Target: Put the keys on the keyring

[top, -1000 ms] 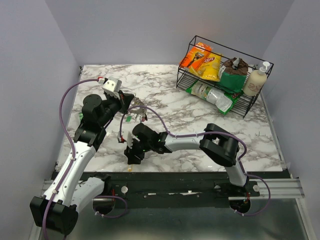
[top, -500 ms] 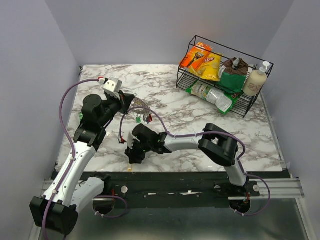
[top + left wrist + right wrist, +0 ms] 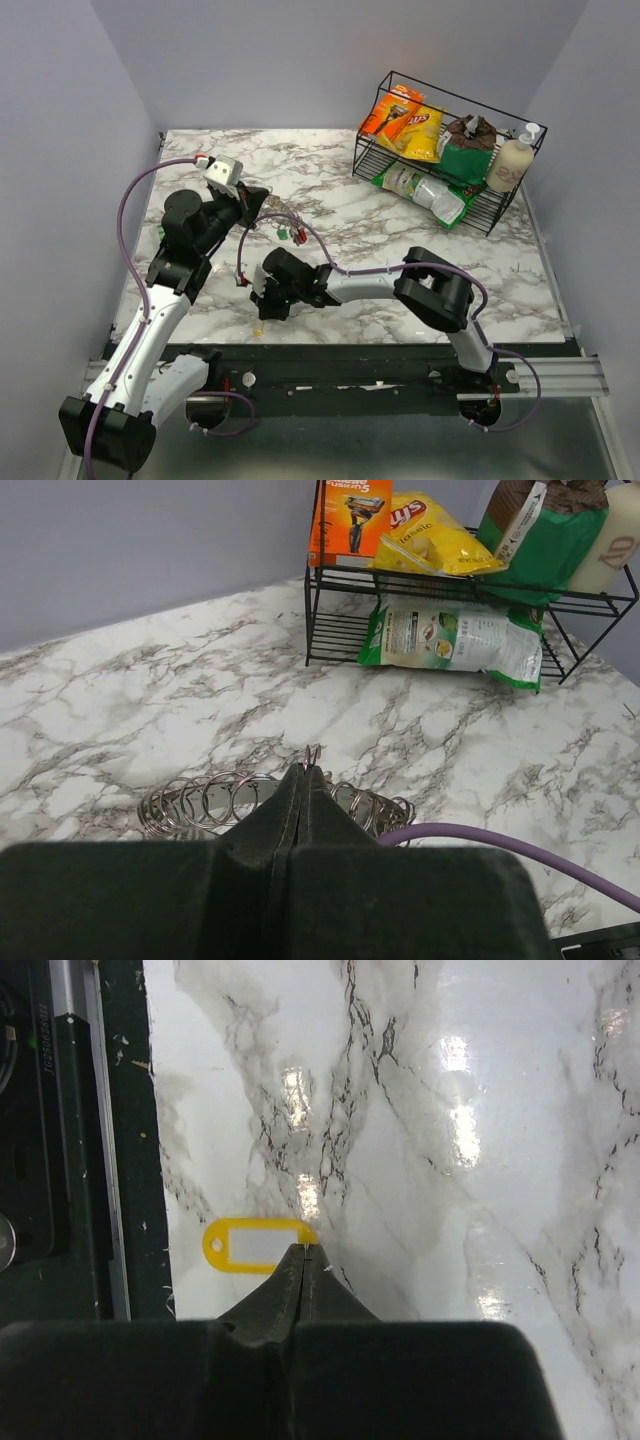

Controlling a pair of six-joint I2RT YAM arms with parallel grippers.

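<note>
My left gripper is shut on the keyring, a silvery coil of wire loops held above the marble. From above, the keyring hangs at the left gripper with a green key and a red key dangling under it. My right gripper is shut low at the table's near edge, its tips pinching the right end of a yellow key that lies flat. In the top view the yellow key sits just below the right gripper.
A black wire rack at the back right holds snack bags, a razor box and a lotion bottle. A purple cable loops past the left gripper. The black rail runs right beside the yellow key. A small green piece lies left of the left arm.
My right gripper has gone from open to shut at the yellow key, shifting slightly toward it. The left gripper has stayed still while the keyring and its dangling keys swung a little to the right.
</note>
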